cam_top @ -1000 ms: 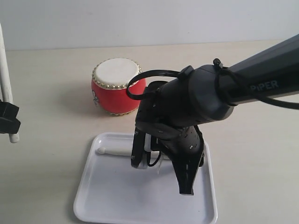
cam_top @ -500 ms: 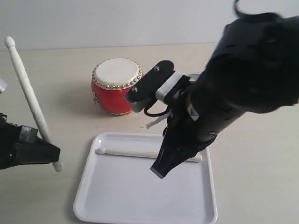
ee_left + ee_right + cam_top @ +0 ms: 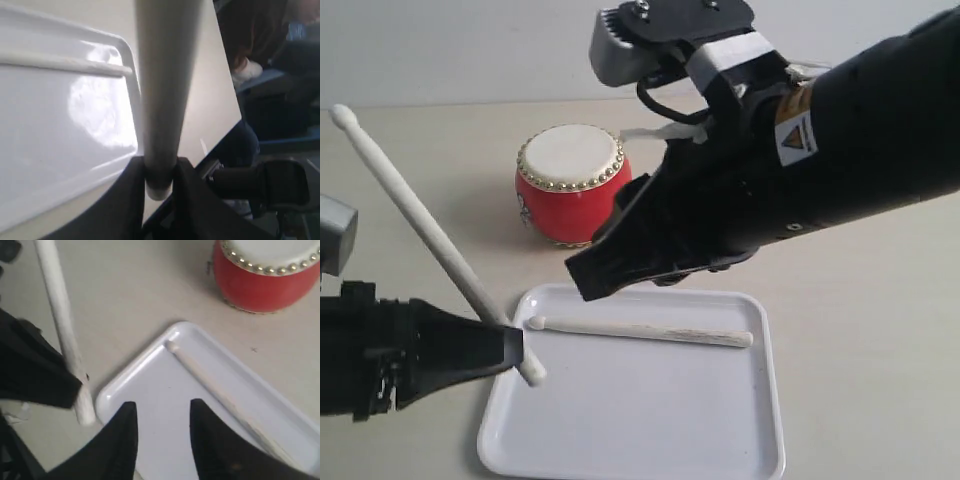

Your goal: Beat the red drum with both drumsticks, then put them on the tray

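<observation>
The red drum [image 3: 570, 185] [image 3: 270, 275] stands behind the white tray [image 3: 620, 440] [image 3: 145, 385] [image 3: 75, 130]. One drumstick [image 3: 640, 331] [image 3: 210, 382] [image 3: 65, 62] lies loose along the tray's far side. My right gripper [image 3: 590, 280] [image 3: 162, 407] hangs open above the tray with nothing between its fingers. My left gripper [image 3: 515, 350] [image 3: 160, 172] is shut on the butt end of the other drumstick [image 3: 420, 235] [image 3: 162, 100] [image 3: 62, 330]. That stick slants up and away to the left, and its lower end is at the tray's left rim.
Pale tabletop surrounds the tray and drum. The bulky right arm [image 3: 820, 150] hangs over the table behind the tray and to the right of the drum. The table edge and dark objects beyond it show in the left wrist view.
The right gripper has opened, left its drumstick lying in the tray and lifted up and back. The left gripper has carried its stick rightward to the tray's left rim.
</observation>
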You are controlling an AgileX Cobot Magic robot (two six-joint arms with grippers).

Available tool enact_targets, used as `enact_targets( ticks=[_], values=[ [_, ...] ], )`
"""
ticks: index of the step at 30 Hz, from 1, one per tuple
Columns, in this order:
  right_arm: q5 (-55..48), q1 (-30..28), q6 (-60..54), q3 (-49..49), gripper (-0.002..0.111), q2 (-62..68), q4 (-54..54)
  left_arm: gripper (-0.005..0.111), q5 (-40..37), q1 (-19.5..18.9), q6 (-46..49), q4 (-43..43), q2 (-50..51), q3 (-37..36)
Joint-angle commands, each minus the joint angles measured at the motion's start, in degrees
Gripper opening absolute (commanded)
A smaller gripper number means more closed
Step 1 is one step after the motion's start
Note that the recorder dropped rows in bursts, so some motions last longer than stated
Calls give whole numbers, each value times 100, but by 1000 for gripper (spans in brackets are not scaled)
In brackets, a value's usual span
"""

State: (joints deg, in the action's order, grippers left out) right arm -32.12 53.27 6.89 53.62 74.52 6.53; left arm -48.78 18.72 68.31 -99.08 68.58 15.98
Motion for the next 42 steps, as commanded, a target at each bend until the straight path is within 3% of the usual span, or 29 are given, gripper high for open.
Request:
enact_targets(
  ticks=[1,3,7,20,22,25,26,29,31,34,36,39,42],
  values=[
    [193,4,-1696,412,42,290,1958,0,-196,489,751,-87,-31,-135],
    [193,4,-2516,456,42,483,3038,0,-208,489,1141,-87,-31,-135],
    [71,4,-3403,456,42,838,4142,0,-208,489,1435,-87,-31,-135],
    [490,4,-3829,650,41,1661,4308,0,-244,489,1545,-87,-31,-135],
    [490,4,-3878,724,37,1677,4363,0,-242,489,1545,-87,-31,-135],
    [436,4,-3888,796,17,1684,4383,0,-242,489,1545,-87,-31,-135],
    [368,4,-4001,799,0,1684,4383,0,-242,489,1545,-87,-31,-135],
    [226,4,-3983,799,0,1670,4244,2,-242,489,1545,-87,-31,-135],
    [225,-160,-3818,849,0,1610,3946,18,-270,489,1545,-87,-31,-135],
    [-83,-773,-3208,1039,0,1480,3172,60,-284,465,1502,-84,-44,-135],
    [-338,-1106,-2426,1134,0,1416,2092,51,-274,375,1353,-87,-139,-135],
    [-1529,-1169,-1560,1213,0,1483,12,1,-274,26,1287,-87,-500,-135],
    [-2275,-933,-1593,1213,0,1727,-721,0,91,-345,1255,-87,-838,74]
  ],
)
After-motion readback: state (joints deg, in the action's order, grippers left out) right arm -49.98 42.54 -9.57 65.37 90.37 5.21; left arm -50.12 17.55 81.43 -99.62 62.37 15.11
